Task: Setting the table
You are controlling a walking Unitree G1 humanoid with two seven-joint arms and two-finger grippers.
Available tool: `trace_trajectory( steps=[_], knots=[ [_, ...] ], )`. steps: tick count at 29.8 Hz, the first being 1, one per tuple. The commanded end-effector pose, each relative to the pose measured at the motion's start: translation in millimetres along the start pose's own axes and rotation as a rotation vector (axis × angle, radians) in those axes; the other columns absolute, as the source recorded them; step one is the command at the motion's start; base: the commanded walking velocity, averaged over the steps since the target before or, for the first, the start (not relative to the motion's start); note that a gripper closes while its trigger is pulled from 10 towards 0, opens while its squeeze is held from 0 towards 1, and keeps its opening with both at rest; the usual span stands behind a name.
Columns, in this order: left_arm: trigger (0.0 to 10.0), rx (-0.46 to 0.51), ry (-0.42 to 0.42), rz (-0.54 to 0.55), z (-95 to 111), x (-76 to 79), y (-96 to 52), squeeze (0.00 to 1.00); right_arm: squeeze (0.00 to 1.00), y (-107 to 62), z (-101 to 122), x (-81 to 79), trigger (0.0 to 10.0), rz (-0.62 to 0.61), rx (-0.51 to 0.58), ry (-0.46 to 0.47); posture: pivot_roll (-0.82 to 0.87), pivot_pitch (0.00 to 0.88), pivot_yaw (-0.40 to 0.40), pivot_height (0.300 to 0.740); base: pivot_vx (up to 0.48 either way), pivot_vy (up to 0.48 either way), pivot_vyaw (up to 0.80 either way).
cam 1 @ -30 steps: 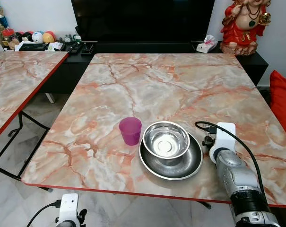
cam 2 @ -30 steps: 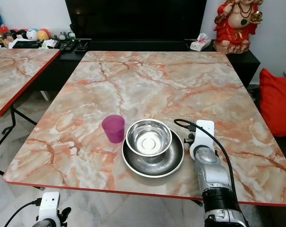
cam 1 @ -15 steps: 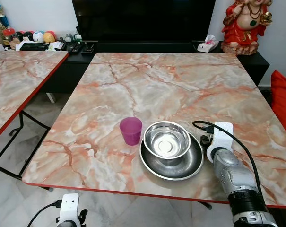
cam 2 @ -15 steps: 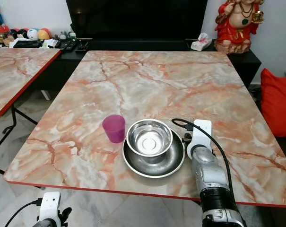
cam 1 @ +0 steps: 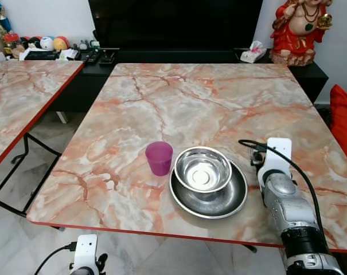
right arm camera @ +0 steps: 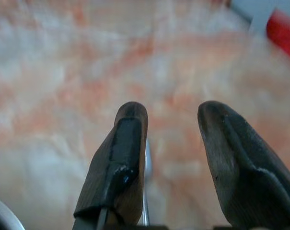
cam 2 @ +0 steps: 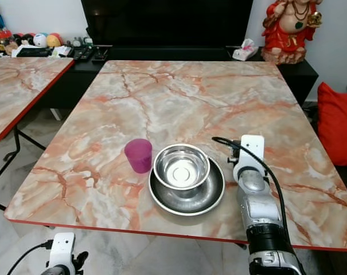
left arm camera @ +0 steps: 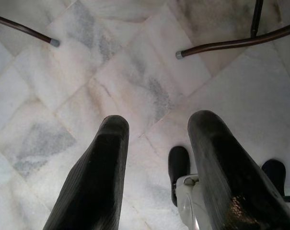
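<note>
Lifting my right gripper [right arm camera: 171, 158], fingers parted above a thin utensil [right arm camera: 145, 191] on the table, right of the steel bowl [cam 1: 201, 169] after laying cutlery beside it.

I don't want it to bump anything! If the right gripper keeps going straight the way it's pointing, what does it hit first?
Probably nothing soon: ahead of the right gripper lies bare orange-veined marble table. Depth is blurry, so it might graze the tabletop.
</note>
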State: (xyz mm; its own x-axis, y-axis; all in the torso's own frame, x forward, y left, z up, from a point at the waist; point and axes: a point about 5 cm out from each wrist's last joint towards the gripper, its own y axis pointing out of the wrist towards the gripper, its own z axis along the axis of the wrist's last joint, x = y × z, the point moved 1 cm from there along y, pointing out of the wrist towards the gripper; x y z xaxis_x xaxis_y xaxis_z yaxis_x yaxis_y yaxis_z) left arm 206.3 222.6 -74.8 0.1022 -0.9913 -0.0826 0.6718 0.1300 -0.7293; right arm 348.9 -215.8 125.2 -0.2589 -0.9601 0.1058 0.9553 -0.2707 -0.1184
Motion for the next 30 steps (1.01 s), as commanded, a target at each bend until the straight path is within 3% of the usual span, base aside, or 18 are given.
trace_trajectory(
  steps=[1,5,7,17,30],
  knots=[
    [10.0,-0.005,0.008,-0.002,-3,-1.7,-0.8,0.00,0.00,-4.8,24,1.2,10.0,-0.024,0.169,0.024,0.06,0.014,0.038,0.740,0.000,0.000,0.00],
    [10.0,-0.001,0.014,0.002,-2,-2.6,-0.9,0.00,0.00,-19.5,41,8.3,10.0,-0.064,0.344,0.080,0.05,0.011,0.036,0.740,0.000,0.000,0.00],
    [10.0,-0.001,0.014,0.003,-2,-2.5,-0.9,0.00,0.00,-25.0,41,10.5,10.0,-0.068,0.374,0.081,0.05,0.010,0.031,0.740,0.000,0.000,0.00],
    [10.0,-0.014,-0.005,0.002,-6,1.7,-1.3,0.00,0.00,-35.2,42,15.5,10.0,-0.066,0.448,0.102,0.04,0.000,0.014,0.740,0.000,0.000,0.00],
    [10.0,-0.019,-0.014,0.003,-6,3.3,-1.0,0.00,0.00,-34.9,51,7.7,10.0,-0.046,0.496,0.142,0.05,0.000,0.005,0.740,0.000,0.435,0.00]
  ],
)
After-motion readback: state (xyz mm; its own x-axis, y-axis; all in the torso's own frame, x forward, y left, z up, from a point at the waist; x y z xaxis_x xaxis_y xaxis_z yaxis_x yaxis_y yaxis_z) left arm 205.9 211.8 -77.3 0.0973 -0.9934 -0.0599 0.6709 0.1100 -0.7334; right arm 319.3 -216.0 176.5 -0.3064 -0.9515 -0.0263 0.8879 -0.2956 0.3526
